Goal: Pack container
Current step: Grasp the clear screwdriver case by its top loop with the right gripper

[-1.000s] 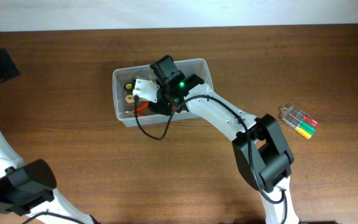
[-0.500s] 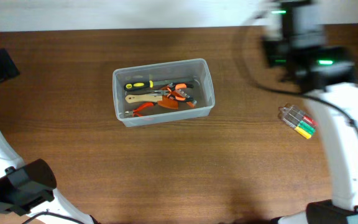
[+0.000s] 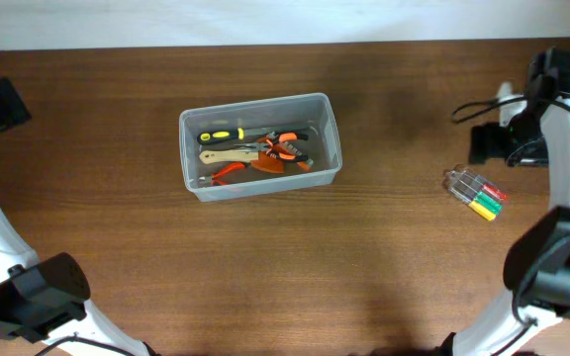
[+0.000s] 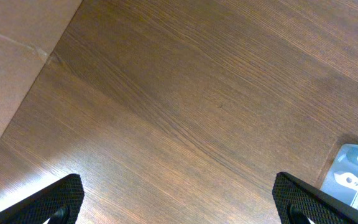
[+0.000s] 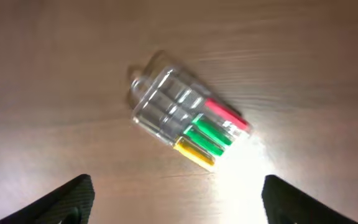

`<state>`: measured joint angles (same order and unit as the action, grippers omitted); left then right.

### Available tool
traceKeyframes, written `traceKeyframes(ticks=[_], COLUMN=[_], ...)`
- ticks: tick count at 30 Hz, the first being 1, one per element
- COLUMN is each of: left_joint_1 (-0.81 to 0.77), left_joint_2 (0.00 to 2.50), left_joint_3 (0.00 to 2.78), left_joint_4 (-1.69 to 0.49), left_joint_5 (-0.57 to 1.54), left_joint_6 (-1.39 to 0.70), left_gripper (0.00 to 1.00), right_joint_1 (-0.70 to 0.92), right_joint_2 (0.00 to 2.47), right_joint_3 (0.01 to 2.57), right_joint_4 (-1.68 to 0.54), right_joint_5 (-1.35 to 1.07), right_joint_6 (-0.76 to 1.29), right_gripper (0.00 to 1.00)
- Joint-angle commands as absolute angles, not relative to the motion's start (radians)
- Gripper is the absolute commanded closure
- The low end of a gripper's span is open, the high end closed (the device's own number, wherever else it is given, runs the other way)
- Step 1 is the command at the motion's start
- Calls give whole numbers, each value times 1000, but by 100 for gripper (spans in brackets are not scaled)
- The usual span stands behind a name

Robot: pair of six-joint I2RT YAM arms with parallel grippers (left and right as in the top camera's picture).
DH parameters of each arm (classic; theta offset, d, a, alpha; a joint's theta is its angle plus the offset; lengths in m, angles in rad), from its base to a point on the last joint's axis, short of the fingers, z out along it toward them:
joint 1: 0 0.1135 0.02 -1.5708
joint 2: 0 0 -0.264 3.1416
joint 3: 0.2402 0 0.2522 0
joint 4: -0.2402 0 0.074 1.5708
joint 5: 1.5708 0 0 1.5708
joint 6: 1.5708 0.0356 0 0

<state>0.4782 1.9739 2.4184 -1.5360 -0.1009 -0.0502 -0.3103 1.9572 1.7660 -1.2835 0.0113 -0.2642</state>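
Hovering above the clear case (image 5: 178, 118), my right tool (image 5: 176, 200) has its fingers spread wide apart, one in each lower corner of the wrist view, and it grips nothing. In that view the case lies flat on the worktop (image 3: 265, 287) just toward 12 o'clock from the gap between the fingers. Its long axis runs from 10 o'clock to 4 o'clock. The hanging loop is at the 10 o'clock end, and the red, green and yellow pieces show at the 4 o'clock end. That slant is what matters most. I judge I would have to turn the wrist so the fingers close across the narrow width rather than along the length.

From above, the case sits just toward 6 o'clock from my right tool, near the 3 o'clock edge of the worktop. The container (image 3: 265, 186) is well apart from it toward 9 o'clock, a little left of centre. Its long side runs from 9 to 3 o'clock. A yellow-and-black screwdriver (image 3: 221, 134) and orange pliers (image 3: 283, 148) already lie inside.

My left tool (image 4: 185, 200) is also open and empty, out at the far 9 o'clock edge. The container is between it and the case, so the right arm is plainly the nearer one for this pick.
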Motion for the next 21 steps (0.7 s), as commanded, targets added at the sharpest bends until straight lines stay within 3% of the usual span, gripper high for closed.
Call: traceKeyframes(ticks=[1, 12, 21], left_joint_1=[481, 481, 481], left_joint_2=[1964, 1964, 1964], left_joint_3=[2420, 2420, 2420], left_joint_4=[-1534, -1534, -1534], left_joint_5=[-93, -94, -94], left_joint_6=[-64, -64, -64], left_gripper=[1, 1, 1], right_joint_1=[-308, -308, -308], right_joint_2=[2035, 2193, 2273], right_joint_3=[1763, 1763, 1763], right_joint_4=[-1291, -1280, -1275], right_joint_5=[-15, 118, 195], right_joint_6=[-528, -703, -703], right_gripper=[13, 13, 13])
